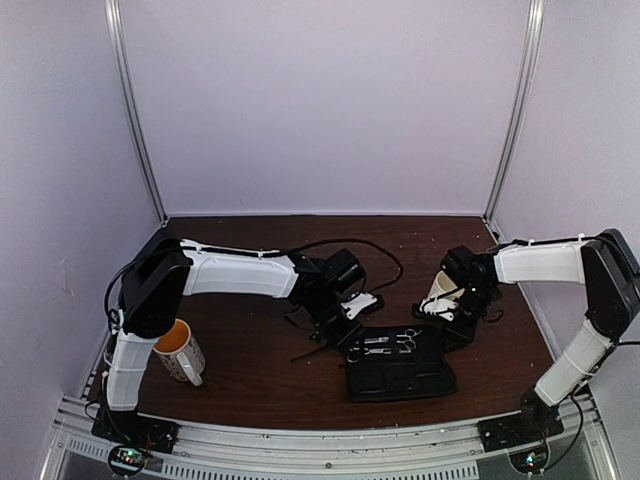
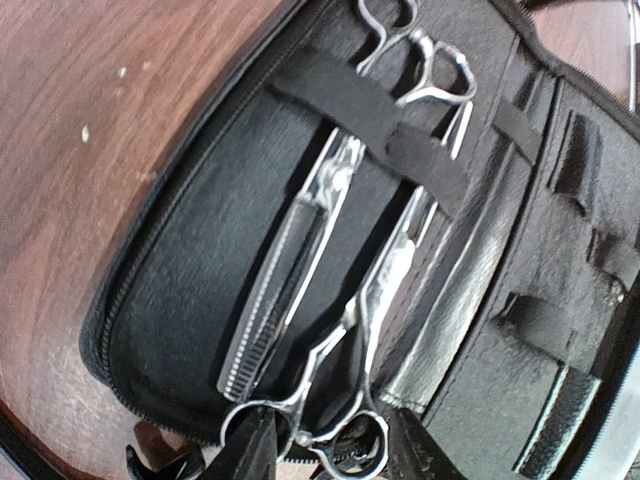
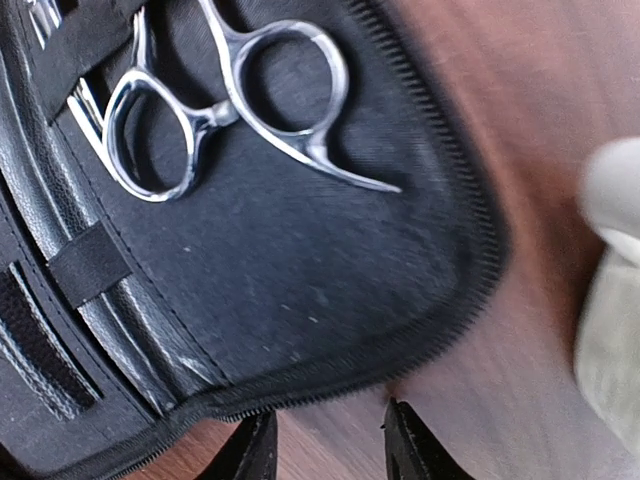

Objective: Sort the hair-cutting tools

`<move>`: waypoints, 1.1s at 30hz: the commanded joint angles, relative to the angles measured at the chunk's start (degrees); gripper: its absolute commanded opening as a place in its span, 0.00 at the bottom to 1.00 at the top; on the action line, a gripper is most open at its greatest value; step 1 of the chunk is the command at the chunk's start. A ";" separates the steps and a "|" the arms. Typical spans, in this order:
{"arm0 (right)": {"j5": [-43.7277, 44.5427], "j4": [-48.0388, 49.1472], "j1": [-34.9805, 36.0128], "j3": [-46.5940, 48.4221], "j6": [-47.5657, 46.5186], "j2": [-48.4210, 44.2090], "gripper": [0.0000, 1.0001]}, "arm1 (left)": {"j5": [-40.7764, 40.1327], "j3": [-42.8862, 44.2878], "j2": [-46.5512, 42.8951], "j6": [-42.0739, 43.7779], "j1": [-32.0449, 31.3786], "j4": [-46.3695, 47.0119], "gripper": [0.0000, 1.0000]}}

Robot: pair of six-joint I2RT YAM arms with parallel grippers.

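Dark wood table (image 1: 260, 372), black case (image 1: 400, 380) — two silver ring-handled scissors (image 2: 310, 240) inside

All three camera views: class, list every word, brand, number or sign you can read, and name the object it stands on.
No text can be read in any view.
On the white mug with an orange inside: dark marks on its side, too small to read.
On the slim silver metal scissors: no legible engraving or brand.
On the black rectangular fabric case: no label visible.
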 commanded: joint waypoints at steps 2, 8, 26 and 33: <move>-0.56 -3.78 0.84 2.94 0.10 2.42 0.37 | 2.29 4.17 2.00 1.23 -0.06 0.86 0.40; -1.30 -3.50 0.86 3.59 1.22 2.98 0.37 | 5.02 8.37 5.68 2.08 -0.10 -1.36 0.40; -1.94 -1.84 0.88 2.61 1.81 1.96 0.37 | -13.90 -1.40 -5.70 13.61 -0.50 -9.37 0.30; -1.91 -1.70 0.88 2.51 1.86 1.91 0.37 | -15.99 -0.48 -3.97 15.95 -0.46 -9.81 0.28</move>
